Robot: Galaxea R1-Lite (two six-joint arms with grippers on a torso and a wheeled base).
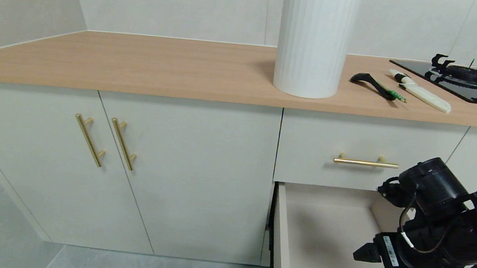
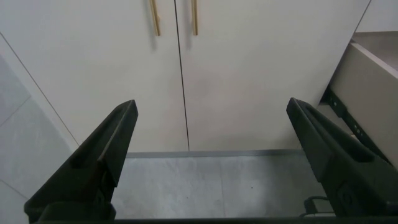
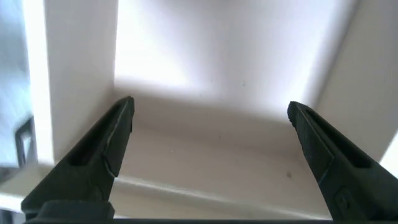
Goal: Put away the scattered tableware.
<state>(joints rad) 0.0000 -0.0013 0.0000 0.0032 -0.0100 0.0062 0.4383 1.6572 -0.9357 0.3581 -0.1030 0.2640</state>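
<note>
On the wooden countertop [image 1: 138, 64] lie a black spoon [image 1: 372, 84] with a green-tipped handle and a white knife-like utensil [image 1: 424, 97], both to the right of a tall white ribbed container [image 1: 314, 39]. Below them, the lower drawer [image 1: 321, 238] stands pulled out with a bare bottom. My right gripper [image 1: 368, 253] hangs over the drawer's right side, open and holding nothing; in the right wrist view its fingers [image 3: 93, 162] frame the drawer's inner wall [image 3: 205, 62]. My left gripper [image 2: 211, 162] is open and holds nothing, low in front of the cabinet doors [image 2: 249, 68].
A black gas hob [image 1: 469, 79] sits at the counter's far right. A shut drawer with a brass handle [image 1: 365, 162] is above the open one. Two cabinet doors with brass handles [image 1: 105, 141] are to the left. Grey floor tiles [image 2: 205, 186] lie below.
</note>
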